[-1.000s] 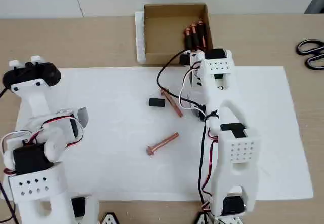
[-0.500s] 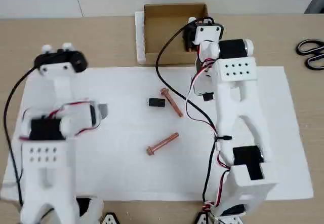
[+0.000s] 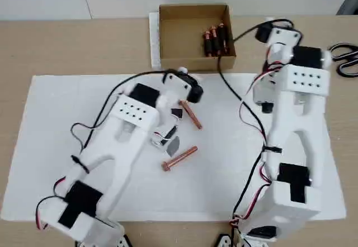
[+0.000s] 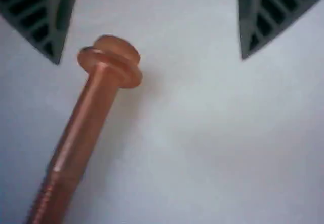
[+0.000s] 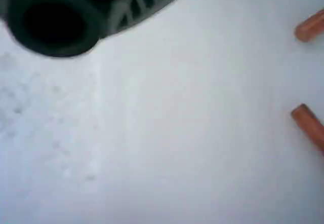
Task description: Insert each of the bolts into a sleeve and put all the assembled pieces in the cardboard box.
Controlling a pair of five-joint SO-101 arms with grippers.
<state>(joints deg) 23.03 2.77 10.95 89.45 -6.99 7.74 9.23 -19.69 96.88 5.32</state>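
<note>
While three assembled pieces (image 3: 215,40) lie side by side against the right wall of the cardboard box (image 3: 182,12), two bolts lie loose on the white sheet (image 3: 84,118) covering the table (image 3: 84,40). The upper bolt (image 3: 190,114) lies slanted, just beside the one loose sleeve (image 3: 177,113), which the left arm partly hides. The lower bolt (image 3: 180,158) lies apart from both, nearer the arms' bases.

The left gripper (image 3: 170,139) hangs low over the sheet between the two bolts. In the left wrist view it is spread wide (image 4: 149,57) and grips nothing. A bolt (image 4: 96,117) lies flat on the sheet with its head between the two fingertips (image 4: 50,26), closer to one and touching neither.

The right gripper (image 3: 265,103) is over the sheet's right part, well apart from the box and the loose parts. I cannot tell whether it is open or closed. The right wrist view shows one black tube (image 5: 48,24) pressed against a grey ribbed part, and two copper bolt ends (image 5: 310,26) (image 5: 309,125) farther off.

One pair of scissors (image 3: 344,58) lies at the table's right edge.
</note>
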